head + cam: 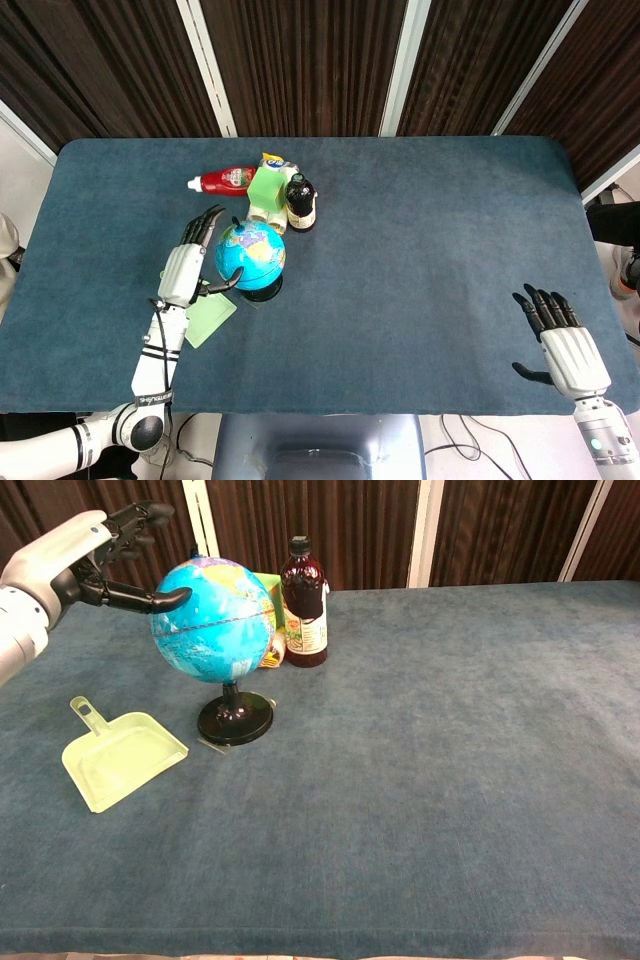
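Head view: globe [250,255], blue sphere with patches of green and yellow land, on a round black base, standing upright left of centre on the dark blue worktop [420,250]. Left hand [187,268] just beside the globe's left flank, fingers [205,224] spread and grasping nothing, thumb reaching toward the sphere; contact cannot be told from above. Pale green dustpan [208,318] lies flat partly under that hand and forearm. Behind the globe, a cluster: red sauce bottle [226,181] on its side, green carton [265,190], dark bottle [299,201] upright. Right hand [566,345] near the worktop's front right corner, well apart from everything, fingers spread, holding nothing. Chest view: globe [212,620] seen from the side, showing its thin black stem and tilted axis, hidden from above; left hand [95,560] raised at the height of the sphere's upper half, thumb tip at the globe's surface. Dustpan [122,755] shows whole here, handle pointing back left. Dark bottle [304,602] shows its label and black cap. Right hand is outside this view.
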